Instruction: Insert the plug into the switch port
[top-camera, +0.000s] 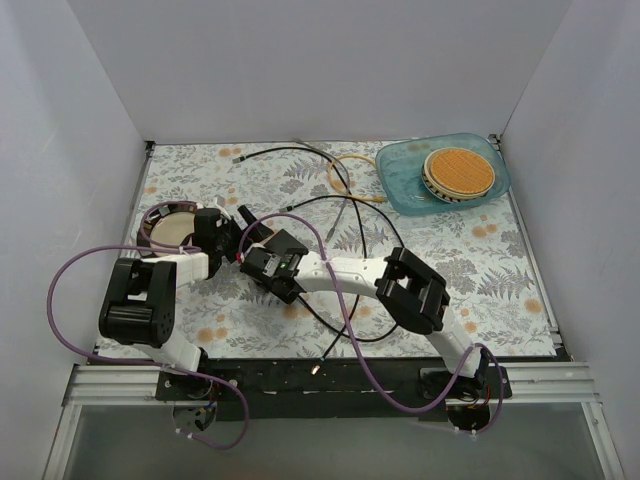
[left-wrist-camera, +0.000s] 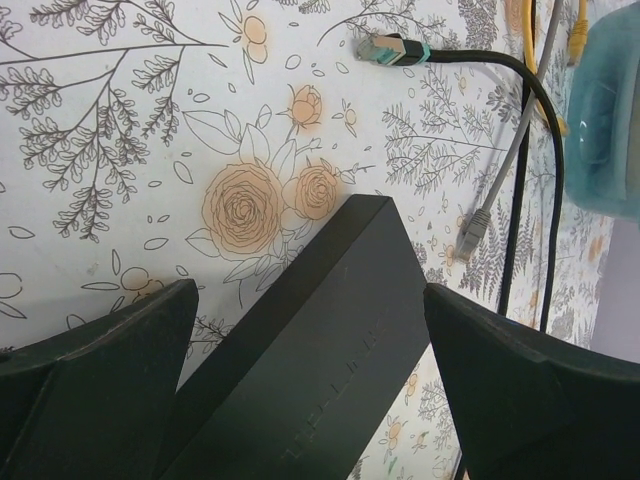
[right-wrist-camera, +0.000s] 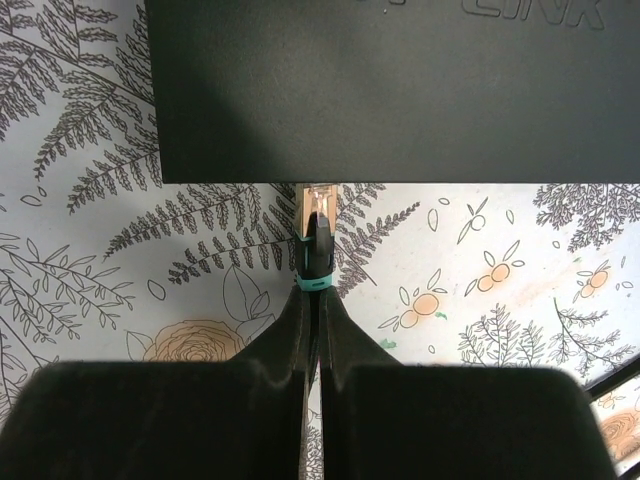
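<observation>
In the right wrist view my right gripper (right-wrist-camera: 317, 296) is shut on the black cable just behind the plug (right-wrist-camera: 318, 240), which has a teal collar and a clear tip. The tip meets the near edge of the flat black switch box (right-wrist-camera: 400, 90); the switch port itself is hidden under that edge. In the left wrist view the same box (left-wrist-camera: 320, 340) lies between the wide-open fingers (left-wrist-camera: 90, 380) of my left gripper (left-wrist-camera: 310, 385), with tablecloth showing beside the right finger. From above, both grippers (top-camera: 232, 235) (top-camera: 252, 258) meet at centre left and cover the box.
A second teal-collared plug (left-wrist-camera: 385, 48) on a black cable, a grey cable end (left-wrist-camera: 472, 235) and a yellow cable (top-camera: 345, 170) lie behind the box. A teal tray (top-camera: 398, 182) holding a round woven disc (top-camera: 457, 172) sits back right. A round dish (top-camera: 165, 225) lies at the left.
</observation>
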